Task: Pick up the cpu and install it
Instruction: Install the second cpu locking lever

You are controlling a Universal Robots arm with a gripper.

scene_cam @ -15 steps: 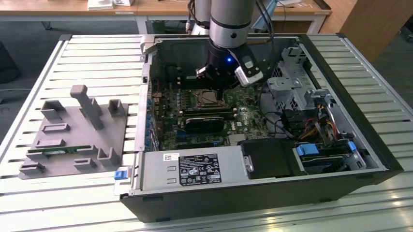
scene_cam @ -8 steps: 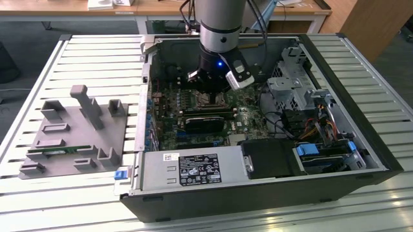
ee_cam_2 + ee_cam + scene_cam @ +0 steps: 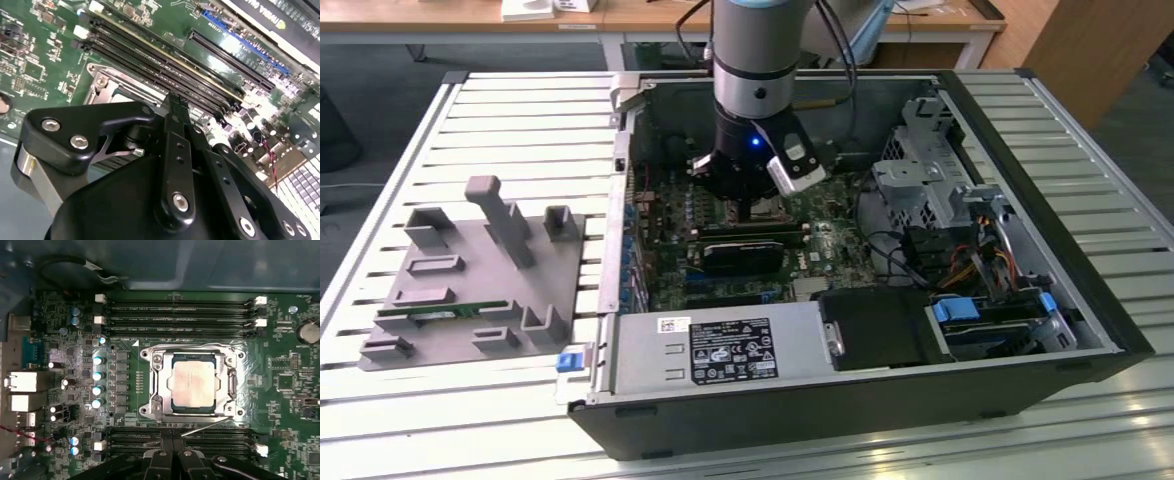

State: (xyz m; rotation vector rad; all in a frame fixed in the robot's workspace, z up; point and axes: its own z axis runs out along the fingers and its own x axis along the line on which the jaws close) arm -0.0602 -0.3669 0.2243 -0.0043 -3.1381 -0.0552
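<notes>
cpu (image 3: pixel 194 382): seated flat in the socket (image 3: pixel 192 383), metal frame around it.
end effector (image 3: pixel 172 447): fingers together, empty, just beside the socket.
case (image 3: pixel 1067 300): open on the desk (image 3: pixel 480 110).

exterior: high, oblique, far | wrist views: close over motherboard (image 3: pixel 70 340), shared
</notes>
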